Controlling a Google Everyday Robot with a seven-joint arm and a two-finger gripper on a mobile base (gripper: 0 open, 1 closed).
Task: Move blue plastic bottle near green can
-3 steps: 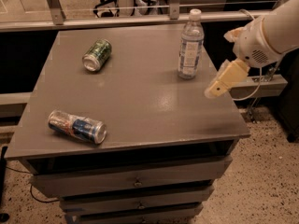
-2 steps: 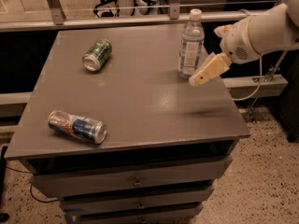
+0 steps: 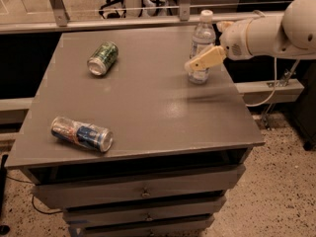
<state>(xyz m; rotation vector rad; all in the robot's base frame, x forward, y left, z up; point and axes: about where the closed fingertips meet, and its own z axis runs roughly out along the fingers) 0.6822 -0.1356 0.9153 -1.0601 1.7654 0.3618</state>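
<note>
The blue plastic bottle (image 3: 201,39) stands upright near the table's far right edge, white cap on top. The green can (image 3: 102,59) lies on its side at the far left of the table, well apart from the bottle. My gripper (image 3: 205,47) reaches in from the right on a white arm and is open. One cream finger (image 3: 206,59) crosses in front of the bottle's lower half. The other finger shows just behind the bottle near its shoulder. The bottle rests on the table.
A blue, red and silver can (image 3: 81,134) lies on its side near the front left of the grey table (image 3: 163,107). Drawers (image 3: 143,191) sit under the top. A rail runs behind the table, and a cable hangs at the right.
My gripper has moved left and away from me, from beside the table's right edge to around the bottle. The bottle and both cans have not moved.
</note>
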